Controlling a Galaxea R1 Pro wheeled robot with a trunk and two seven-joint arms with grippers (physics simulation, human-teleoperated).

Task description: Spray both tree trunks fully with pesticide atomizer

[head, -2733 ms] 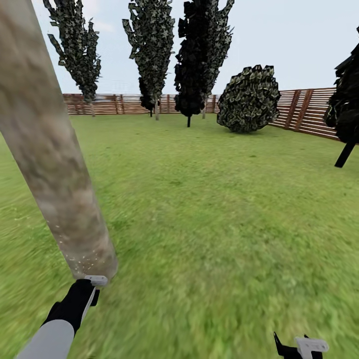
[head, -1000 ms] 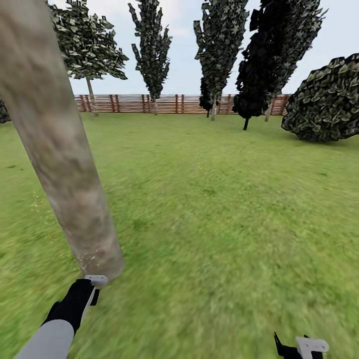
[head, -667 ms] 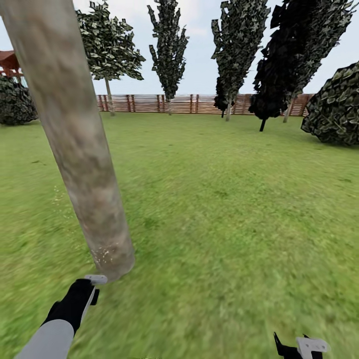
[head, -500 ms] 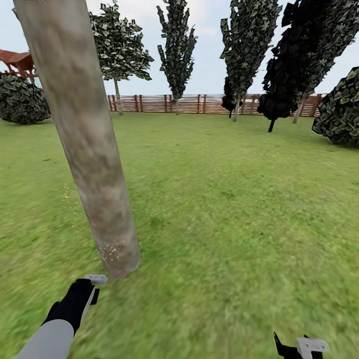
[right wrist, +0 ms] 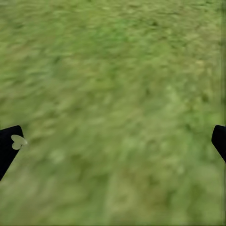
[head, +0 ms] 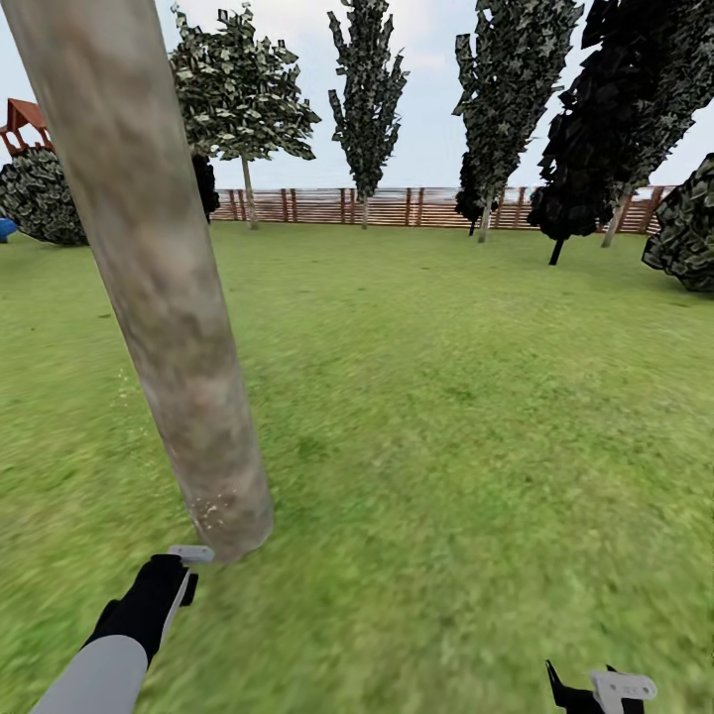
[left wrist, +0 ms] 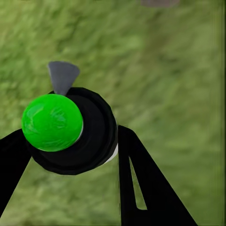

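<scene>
No readable writing or labels anywhere. Left end effector (left wrist: 70, 155) clamped around atomizer (left wrist: 70, 129): black round body, green cap, grey nozzle tab, held over lawn (head: 446, 416). Contents of atomizer not visible. Right end effector (right wrist: 113, 141) spread wide, nothing between fingers. Tree trunk (head: 159, 297) just ahead of left arm; white pesticide specks (head: 210, 511) near trunk base.

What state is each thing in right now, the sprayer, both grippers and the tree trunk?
Sprayer: held between the left jaws, green cap up.
Left gripper: shut on the sprayer.
Right gripper: open, holding nothing, above grass.
Tree trunk: white specks near its base, bare higher up.
</scene>
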